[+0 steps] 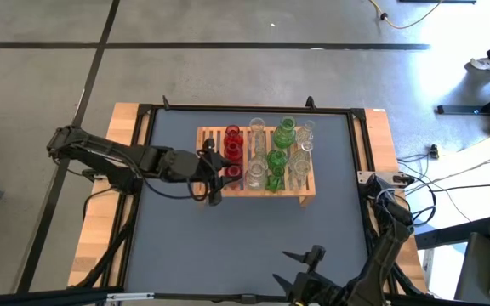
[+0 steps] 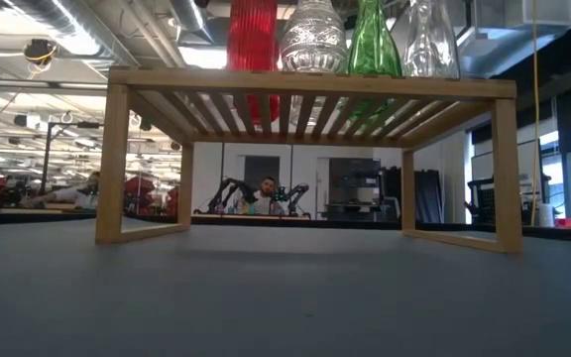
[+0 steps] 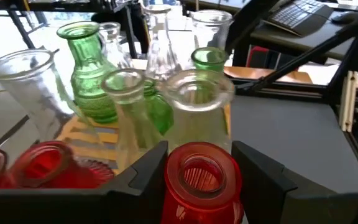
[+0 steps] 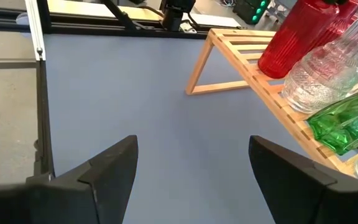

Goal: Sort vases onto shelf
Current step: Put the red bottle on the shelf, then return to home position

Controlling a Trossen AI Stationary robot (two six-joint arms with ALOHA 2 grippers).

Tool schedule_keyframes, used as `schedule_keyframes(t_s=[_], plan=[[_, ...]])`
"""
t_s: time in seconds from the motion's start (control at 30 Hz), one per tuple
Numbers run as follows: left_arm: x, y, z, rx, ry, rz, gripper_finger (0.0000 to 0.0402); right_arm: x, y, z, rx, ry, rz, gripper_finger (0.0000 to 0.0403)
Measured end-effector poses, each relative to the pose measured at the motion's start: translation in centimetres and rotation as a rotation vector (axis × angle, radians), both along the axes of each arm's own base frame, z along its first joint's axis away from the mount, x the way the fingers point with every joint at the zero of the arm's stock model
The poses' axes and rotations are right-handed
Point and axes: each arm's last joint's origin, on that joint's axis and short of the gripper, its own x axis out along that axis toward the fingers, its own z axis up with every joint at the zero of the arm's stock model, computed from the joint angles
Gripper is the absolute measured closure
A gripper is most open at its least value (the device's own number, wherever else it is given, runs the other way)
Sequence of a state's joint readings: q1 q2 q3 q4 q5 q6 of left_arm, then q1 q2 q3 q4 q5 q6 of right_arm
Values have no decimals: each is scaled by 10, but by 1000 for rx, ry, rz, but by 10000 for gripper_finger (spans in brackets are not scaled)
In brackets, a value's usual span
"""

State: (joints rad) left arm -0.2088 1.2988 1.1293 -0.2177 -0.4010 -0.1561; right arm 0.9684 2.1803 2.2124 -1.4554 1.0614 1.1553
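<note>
The light wooden rack [image 1: 211, 134] stands mid-table and carries red, clear and green glass vases in rows. In the low view it shows as a slatted top on short legs [image 2: 305, 84], with the vases' feet resting on the slats. My left gripper [image 1: 218, 171] is at the rack's near left corner, part open around a red vase [image 1: 231, 171]. Two more red vases [image 1: 232, 143] stand behind it. Green vases [image 1: 284, 133] and clear vases [image 1: 256, 153] stand farther right. My right gripper [image 1: 306, 265] is open and empty near the table's near edge. My left gripper is around the red vase's neck just under its rim [image 3: 201, 186], with one finger [image 3: 145, 171] on each side. The fingers come about level from the table's left. The vase is upright, and in the low view its lower body [image 2: 253, 35] reaches down to the rack's slats.
The vase at my left gripper stands close to a clear vase [image 3: 197, 109] and a red one [image 3: 42, 165]. The grey mat [image 1: 228, 246] lies bare between the rack and my right gripper. Black frame rails [image 1: 360, 153] border the table. A person sits in the room beyond [image 2: 266, 193].
</note>
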Motion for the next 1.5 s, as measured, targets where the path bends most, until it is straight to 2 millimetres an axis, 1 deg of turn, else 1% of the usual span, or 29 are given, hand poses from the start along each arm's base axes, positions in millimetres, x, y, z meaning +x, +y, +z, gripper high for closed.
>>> schedule_keyframes(t_s=[0.17, 0.47, 0.57, 0.63, 0.7, 0.8, 0.87, 0.93, 1.0, 1.03, 1.13, 1.2, 1.23, 1.3, 1.33, 1.4, 1.5], plan=[[1, 5, 0, -6, 1, 1, 232, 1, 1, 0, 14, -10, 0, 107], [1, 5, -1, -3, 2, 1, 172, 1, 2, 0, 19, -13, 0, 107], [2, 5, 1, 9, -10, -5, 160, 1, 2, 0, 18, -13, 0, 107], [-1, 5, 8, 34, -19, -15, 157, 1, 2, 0, 19, -13, 0, 107], [-5, 6, 21, 50, -60, -24, 157, 1, 2, 0, 19, -13, 0, 107], [-17, 5, 41, 87, -117, -47, 159, 3, 0, 0, 20, -10, -5, 107], [-27, 4, 51, 95, -142, -64, 170, 6, -3, 1, 36, 20, -10, 107], [-40, 1, 55, 102, -130, -88, 193, 8, -12, 5, 30, 60, -21, 107], [-54, -3, 58, 102, -108, -103, 227, 2, -25, 15, -22, 74, -41, 112], [-60, -6, 57, 108, -88, -113, 246, -1, -30, 22, -19, 50, -49, 117], [-75, -17, 48, 112, -63, -159, 305, -13, -46, 45, -28, 23, -24, 149], [-85, -24, 41, 101, -60, -191, 342, -23, -59, 54, -9, 24, -28, 181], [-91, -26, 38, 94, -61, -209, 359, -29, -66, 55, -9, 35, -26, 199], [-101, -30, 33, 69, -81, -238, 387, -39, -81, 53, 11, 61, -40, 239], [-105, -32, 29, 60, -88, -254, 394, -43, -89, 49, 13, 67, -54, 260], [-111, -37, 19, 52, -99, -288, 394, -54, -103, 40, 31, 55, -76, 306], [-118, -41, 5, 42, -117, -327, 385, -68, -122, 18, 68, 22, -77, 377]])
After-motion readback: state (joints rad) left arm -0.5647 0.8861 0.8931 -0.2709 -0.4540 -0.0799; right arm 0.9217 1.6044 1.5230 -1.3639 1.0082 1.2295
